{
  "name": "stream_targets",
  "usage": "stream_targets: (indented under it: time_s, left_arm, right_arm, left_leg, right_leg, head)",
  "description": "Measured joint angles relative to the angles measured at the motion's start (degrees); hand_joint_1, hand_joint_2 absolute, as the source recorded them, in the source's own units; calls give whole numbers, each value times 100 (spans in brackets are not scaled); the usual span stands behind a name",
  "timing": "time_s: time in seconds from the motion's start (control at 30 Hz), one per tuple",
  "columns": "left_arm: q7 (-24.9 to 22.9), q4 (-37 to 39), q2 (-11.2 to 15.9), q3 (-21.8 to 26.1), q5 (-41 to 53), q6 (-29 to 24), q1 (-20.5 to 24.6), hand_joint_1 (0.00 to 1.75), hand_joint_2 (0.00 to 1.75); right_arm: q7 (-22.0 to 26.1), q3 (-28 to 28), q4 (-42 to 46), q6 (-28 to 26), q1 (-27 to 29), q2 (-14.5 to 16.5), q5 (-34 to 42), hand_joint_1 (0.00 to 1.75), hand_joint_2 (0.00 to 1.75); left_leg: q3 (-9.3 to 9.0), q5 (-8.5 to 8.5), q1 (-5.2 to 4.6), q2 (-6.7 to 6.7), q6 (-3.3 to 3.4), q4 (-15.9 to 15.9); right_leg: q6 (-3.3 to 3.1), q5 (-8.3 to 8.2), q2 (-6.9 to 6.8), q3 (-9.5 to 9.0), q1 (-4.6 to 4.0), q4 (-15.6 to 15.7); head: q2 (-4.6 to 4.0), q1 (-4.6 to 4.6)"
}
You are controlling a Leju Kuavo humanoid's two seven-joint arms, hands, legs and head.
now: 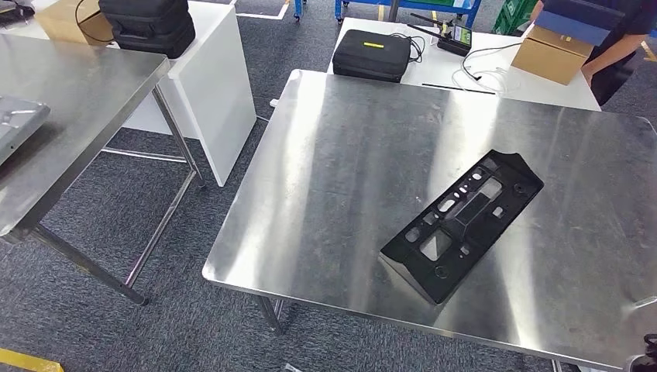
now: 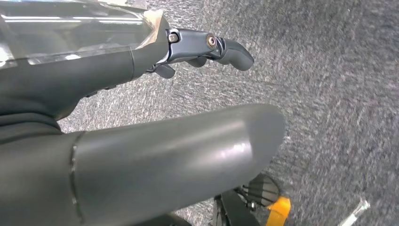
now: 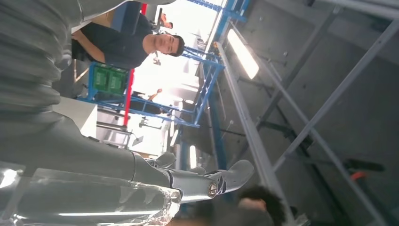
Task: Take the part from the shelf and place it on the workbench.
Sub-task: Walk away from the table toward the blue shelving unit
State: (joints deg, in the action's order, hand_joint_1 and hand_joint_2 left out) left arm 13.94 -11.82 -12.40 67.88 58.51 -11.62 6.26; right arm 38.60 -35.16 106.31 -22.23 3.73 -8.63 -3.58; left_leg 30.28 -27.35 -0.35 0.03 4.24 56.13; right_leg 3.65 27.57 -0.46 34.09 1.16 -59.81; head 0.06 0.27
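Here the black part (image 1: 462, 224) lies flat on the workbench (image 1: 341, 155), long axis diagonal; both hands empty, fingers apart.

A black case (image 1: 372, 54) and cardboard box (image 1: 552, 53) sit on the white table (image 1: 534, 91).

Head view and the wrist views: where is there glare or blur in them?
Head view: sharp; the steel workbench shows broad pale glare streaks, while the black part stays matte and clear. Left wrist view: carpet streaked by motion blur beyond the left hand. Right wrist view: overexposed background behind the right hand.
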Motion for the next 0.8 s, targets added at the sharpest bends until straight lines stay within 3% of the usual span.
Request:
stream_targets:
  time_s: [0.07, 0.13, 0.17, 0.2, 0.27, 0.33, 0.43, 0.5, 0.57, 0.63, 0.67, 0.7, 0.8]
  left_arm:
    - [-1, 0, 1, 7, -5, -1, 3, 0, 0]
    - [-4, 0, -2, 25, -16, 1, -1, 0, 0]
    - [-8, 0, -2, 35, -22, 1, -2, 0, 0]
    - [-10, 0, -2, 43, -26, 1, -2, 0, 0]
    - [-13, 0, -1, 54, -30, 1, -1, 0, 0]
    - [-13, 0, -1, 63, -30, 1, 3, 0, 0]
    - [-13, 0, 3, 75, -30, 1, -2, 0, 0]
    - [-13, 0, 5, 82, -30, 1, -5, 0, 0]
    - [-13, 0, 8, 84, -30, 1, -6, 0, 0]
    - [-13, 0, 9, 86, -30, 1, -9, 0, 0]
    - [-13, 0, 9, 87, -30, 1, -11, 0, 0]
    - [-13, 0, 10, 89, -30, 1, -12, 0, 0]
    - [-13, 0, 13, 91, -30, 1, -5, 0, 0]
  right_arm:
    - [0, 15, -23, -7, 1, -17, -1, 0, 175]
    - [0, 31, -56, -29, 2, -17, -8, 0, 175]
    - [0, 39, -73, -42, 1, -16, -15, 0, 175]
    - [0, 46, -87, -51, -1, -16, -22, 0, 175]
    - [0, 62, -105, -65, -7, -16, -30, 0, 175]
    - [1, 80, -121, -78, -11, -16, -25, 0, 175]
    - [1, 94, -153, -98, -7, -14, -9, 0, 175]
    - [0, 97, -175, -110, -10, -13, 8, 0, 175]
    - [0, 90, -194, -117, -11, -11, 28, 0, 175]
    - [1, 63, -222, -125, -5, -5, 50, 0, 175]
    - [1, 42, -238, -128, -2, -2, 69, 0, 175]
    - [1, 19, -256, -131, 1, 2, 87, 0, 175]
    - [0, -66, -300, -131, 6, 14, 116, 0, 175]
  left_leg:
    - [92, 68, -12, 7, 44, 1]
    - [185, 132, -29, 6, 46, 8]
    - [221, 162, -33, 4, 40, 11]
    - [245, 186, -34, 0, 29, 12]
    - [268, 227, -44, -12, -10, 21]
    - [278, 256, -69, -19, -61, 35]
    - [304, 278, -69, -22, -131, 64]
    - [417, 49, -43, -23, -201, 315]
    - [681, -433, -13, -22, -265, 995]
    - [910, -765, 17, -22, -302, 1679]
    - [901, -780, 30, -21, -309, 1774]
    - [780, -694, 42, -21, -310, 1642]
    - [90, -272, 57, -20, -281, 506]
  right_leg:
    - [-43, 412, 12, 300, 9, -754]
    - [-14, 647, 17, 450, 11, -1295]
    - [24, 636, 17, 363, 12, -1247]
    - [69, 543, 16, 151, 14, -947]
    - [121, 308, 19, -422, 11, -32]
    - [68, 184, 27, -706, -15, 486]
    - [-54, 125, 27, -669, -15, 503]
    - [-150, 60, 15, -634, 24, 502]
    - [-216, -6, 5, -573, 31, 495]
    - [-221, -55, 1, -487, 24, 475]
    - [-211, -68, 0, -448, 24, 456]
    - [-205, -77, -1, -413, 27, 430]
    - [-177, -85, -1, -336, 20, 334]
  head:
    - [-1, 20]
    - [0, 19]
    - [1, 19]
    - [1, 19]
    - [0, 18]
    - [0, 14]
    - [-1, 11]
    - [0, 3]
    - [0, -9]
    - [0, -11]
    - [0, -11]
    - [0, -11]
    - [0, -11]
